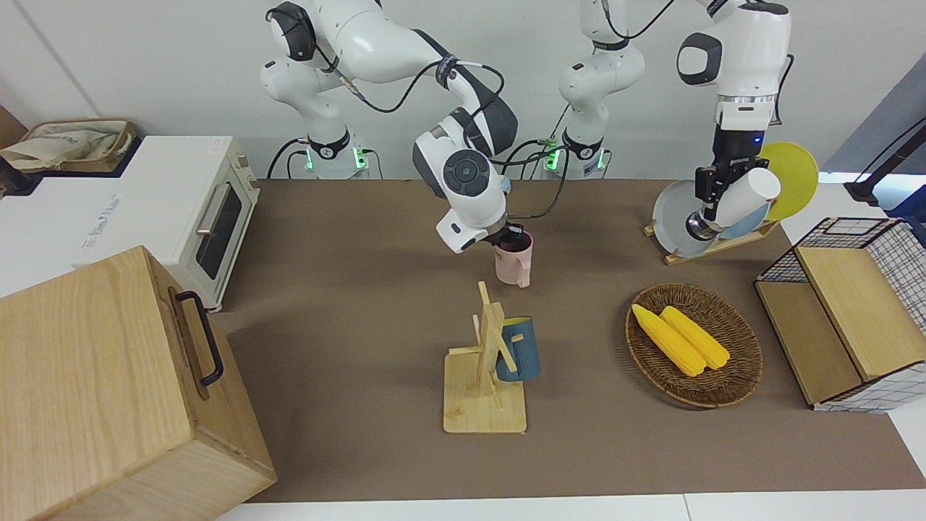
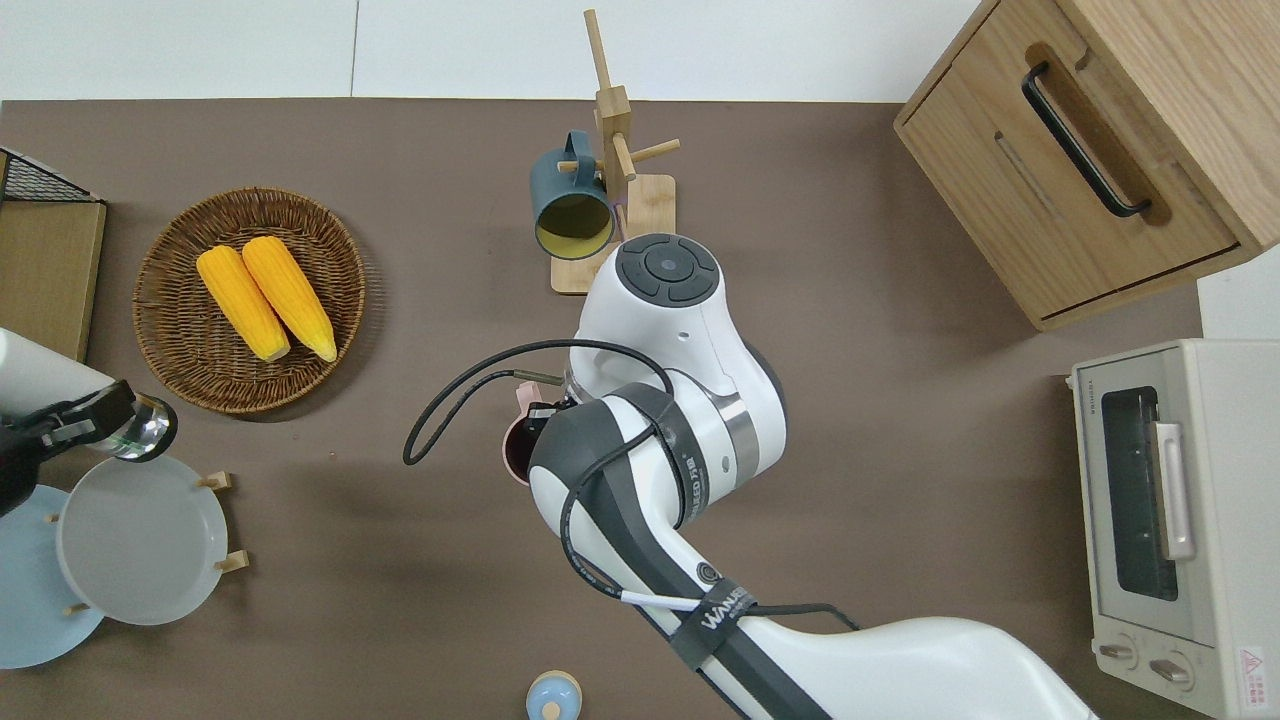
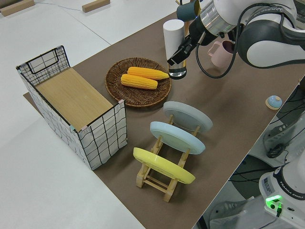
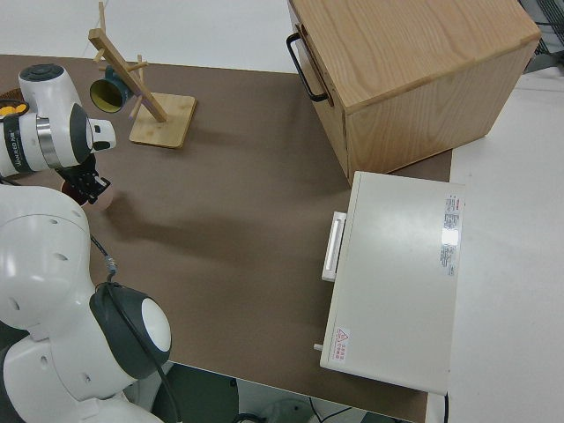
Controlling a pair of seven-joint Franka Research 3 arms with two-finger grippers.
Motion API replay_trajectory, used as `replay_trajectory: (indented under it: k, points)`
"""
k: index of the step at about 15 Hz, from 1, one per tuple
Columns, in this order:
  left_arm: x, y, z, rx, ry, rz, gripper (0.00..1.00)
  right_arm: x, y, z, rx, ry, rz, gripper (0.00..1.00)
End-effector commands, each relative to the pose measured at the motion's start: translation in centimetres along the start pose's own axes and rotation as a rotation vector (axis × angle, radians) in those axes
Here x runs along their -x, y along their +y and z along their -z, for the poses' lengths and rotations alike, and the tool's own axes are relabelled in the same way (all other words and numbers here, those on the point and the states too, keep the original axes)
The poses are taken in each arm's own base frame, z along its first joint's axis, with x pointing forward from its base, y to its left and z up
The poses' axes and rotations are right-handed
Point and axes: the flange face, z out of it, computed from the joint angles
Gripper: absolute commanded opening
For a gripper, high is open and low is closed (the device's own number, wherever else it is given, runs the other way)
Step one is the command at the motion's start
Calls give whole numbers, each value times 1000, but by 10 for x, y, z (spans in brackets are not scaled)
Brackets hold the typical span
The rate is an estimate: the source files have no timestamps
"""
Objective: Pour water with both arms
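Front view: left end effector (image 1: 712, 206) grips white cup (image 1: 745, 195); right end effector (image 1: 512, 236) (fingers hidden) at pink mug (image 1: 515, 260).

Two white jointed arms with black cables and black two-finger grippers. Right gripper (image 1: 515, 235) down at the rim of a pink mug (image 1: 515, 262) held upright above the table, fingers hidden. Left gripper (image 1: 712, 201) raised over the plate rack (image 1: 712, 242), clamped on a tilted white cup (image 1: 746, 194).
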Motion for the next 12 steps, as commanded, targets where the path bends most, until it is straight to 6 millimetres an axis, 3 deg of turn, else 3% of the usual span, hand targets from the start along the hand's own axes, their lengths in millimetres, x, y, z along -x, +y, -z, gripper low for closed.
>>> replay_trajectory:
  k: [1, 6, 12]
  points:
    - [23, 26, 11, -34, -23, -22, 0, -10, -26, -3, -92, -10, -68, 0]
    - [33, 64, 4, -37, -39, -10, 0, -3, -46, -24, -139, -19, -126, 0]
    - [39, 78, 1, -28, -45, -8, 0, -12, -50, -42, -167, -14, -160, 0]
